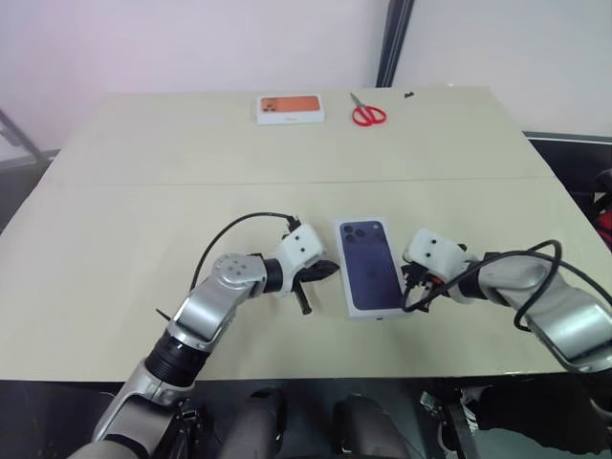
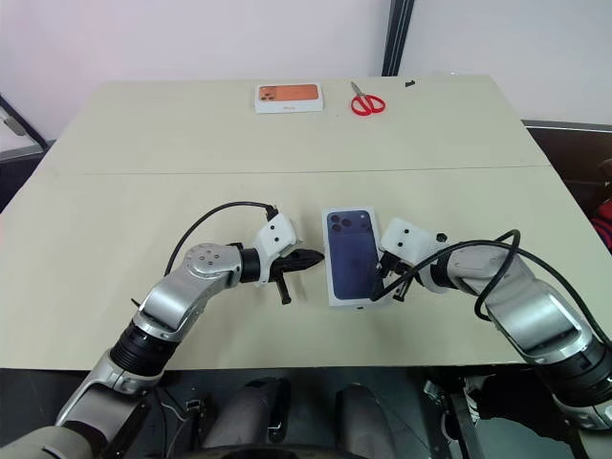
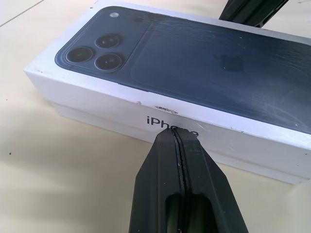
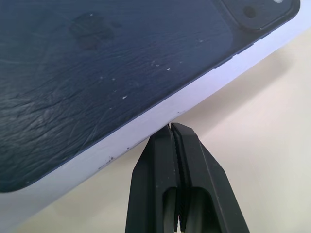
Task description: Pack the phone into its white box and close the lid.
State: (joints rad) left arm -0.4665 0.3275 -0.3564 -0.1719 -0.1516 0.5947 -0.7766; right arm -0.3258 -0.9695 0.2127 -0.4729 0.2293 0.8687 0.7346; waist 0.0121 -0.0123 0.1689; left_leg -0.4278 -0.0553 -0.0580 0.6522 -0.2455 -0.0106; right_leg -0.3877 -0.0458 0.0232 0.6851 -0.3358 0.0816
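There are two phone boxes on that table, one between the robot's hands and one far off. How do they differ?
The lid of the near box pictures a dark blue phone; the white box with orange print shows an orange one. The near box lies lengthwise away from the robot, between the left gripper and right gripper; the far one lies crosswise near the scissors. Both are white and rectangular; the far one is closed, but the near one's lid is not yet fully down.

Bright, even overhead light; soft short shadows on table (image 1: 115, 239); mild sheen and visible scuffs on lid (image 3: 204, 63); all views sharp, undistorted.
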